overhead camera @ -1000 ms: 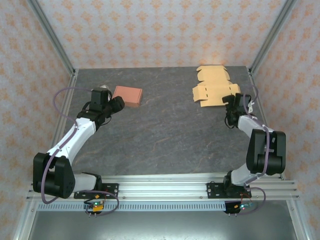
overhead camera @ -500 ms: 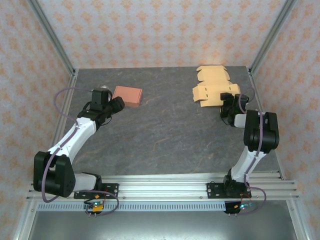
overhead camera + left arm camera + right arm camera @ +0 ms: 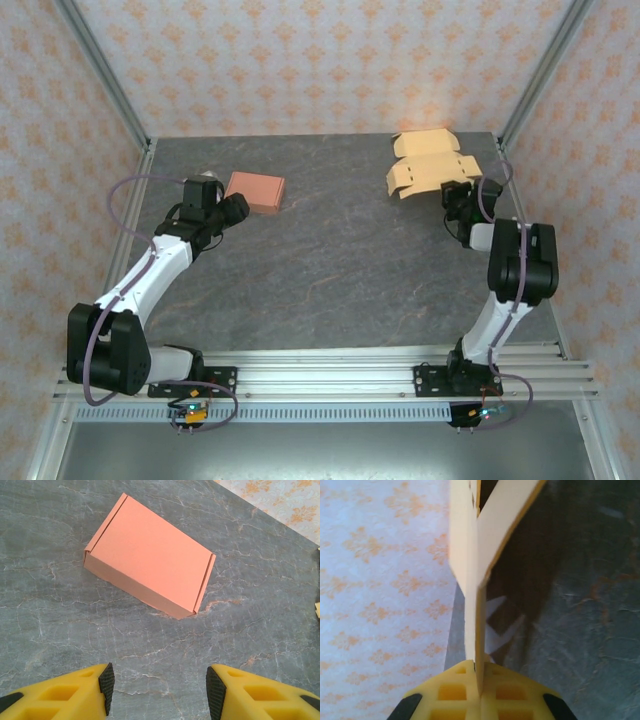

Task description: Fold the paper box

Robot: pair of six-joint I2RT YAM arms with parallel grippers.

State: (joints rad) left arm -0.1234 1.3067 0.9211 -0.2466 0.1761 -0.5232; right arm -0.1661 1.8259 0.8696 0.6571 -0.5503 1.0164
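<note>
The left gripper (image 3: 160,694) hovers just short of the pink box (image 3: 150,577), jaws parted, empty, as before. Far right of that box, the right gripper (image 3: 477,675), jaws open a second ago, now clamps the tan paper box (image 3: 425,170) by its raised edge.

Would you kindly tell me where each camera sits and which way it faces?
Top external: above and behind the arm bases, looking down on the grey table; both arms, left pincer and right pincer show.
Left wrist: on the left arm, facing down at the folded pink box; its open yellow fingers frame the bottom.
Right wrist: on the right arm, facing along the tan cardboard blank toward the wall; its pincer shut on it.
Shared: top and left wrist show the pink box; top and right wrist, the blank.
</note>
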